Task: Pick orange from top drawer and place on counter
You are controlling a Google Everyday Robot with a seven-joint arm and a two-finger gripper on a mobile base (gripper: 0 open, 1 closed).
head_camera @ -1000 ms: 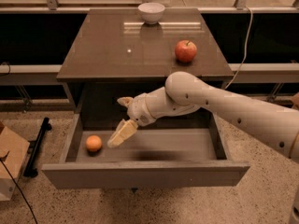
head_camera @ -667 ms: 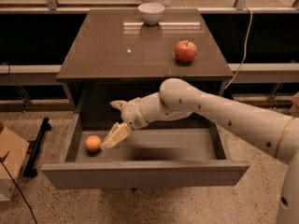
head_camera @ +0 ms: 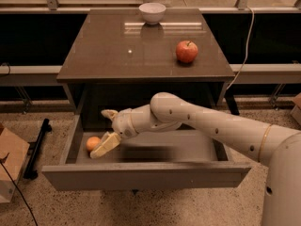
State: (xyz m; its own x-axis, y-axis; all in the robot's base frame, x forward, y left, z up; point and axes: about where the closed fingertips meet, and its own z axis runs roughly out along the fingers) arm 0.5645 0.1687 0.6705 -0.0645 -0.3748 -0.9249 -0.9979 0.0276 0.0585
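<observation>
The orange [head_camera: 92, 142] lies at the left end of the open top drawer [head_camera: 146, 174]. My gripper [head_camera: 104, 131] reaches into the drawer from the right and is open. One finger [head_camera: 105, 146] lies right beside the orange on its near right side, the other finger [head_camera: 109, 113] points up behind it. The orange is not held. The counter [head_camera: 136, 46] is the glossy brown top of the cabinet above the drawer.
A red apple [head_camera: 186, 51] sits on the counter's right side and a white bowl [head_camera: 152, 12] at its back edge. A cardboard box [head_camera: 10, 164] and a black stand [head_camera: 36, 147] are on the floor at the left. A cable [head_camera: 242, 65] hangs at the right.
My gripper has moved left inside the drawer toward the orange, and the lower finger now reaches it. The orange has not moved.
</observation>
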